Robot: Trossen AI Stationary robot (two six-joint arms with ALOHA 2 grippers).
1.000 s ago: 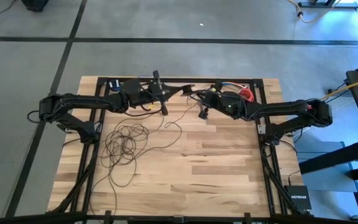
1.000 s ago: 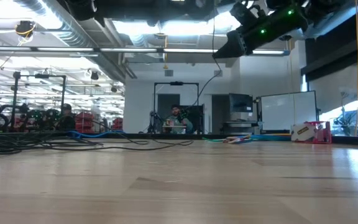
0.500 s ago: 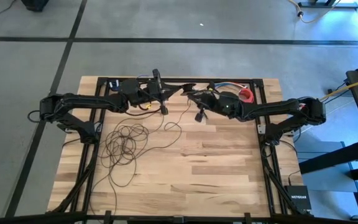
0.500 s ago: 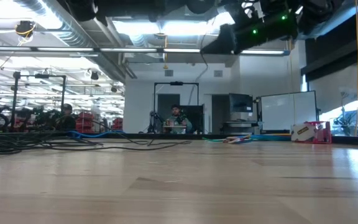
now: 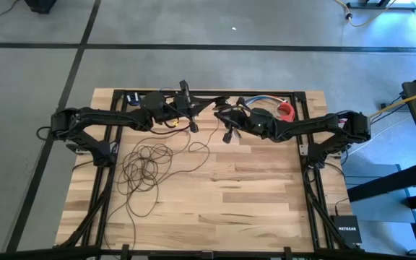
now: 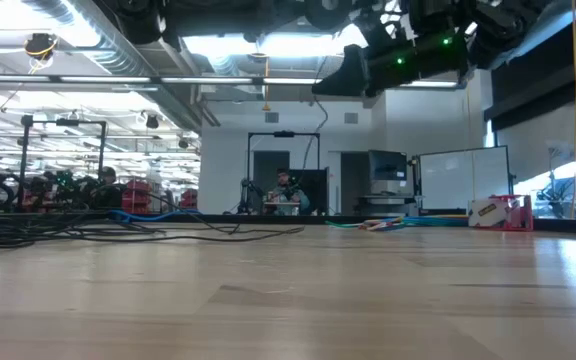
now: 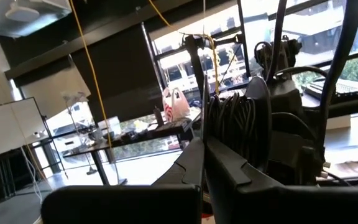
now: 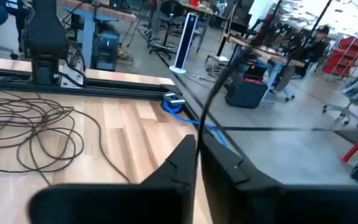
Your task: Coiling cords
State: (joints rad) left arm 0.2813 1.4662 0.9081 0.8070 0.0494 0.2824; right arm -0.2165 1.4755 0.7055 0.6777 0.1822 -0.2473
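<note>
The cords (image 5: 146, 167) lie in loose loops at the table's (image 5: 266, 202) left side, one strand rising to the right end effector (image 5: 224, 115), fingers nearly together around it. Left end effector (image 5: 191, 108) is pressed together. Thin, limp wire, probably springy; best pinched anywhere along a strand.

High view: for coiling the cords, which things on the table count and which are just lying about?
Part of the job:
- cord, thin dark wire in loose loops on the table's left half
- left hand, up at the far edge
- right hand, close beside it

Lying about:
- red item at the far edge
- blue cable by the frame
</note>
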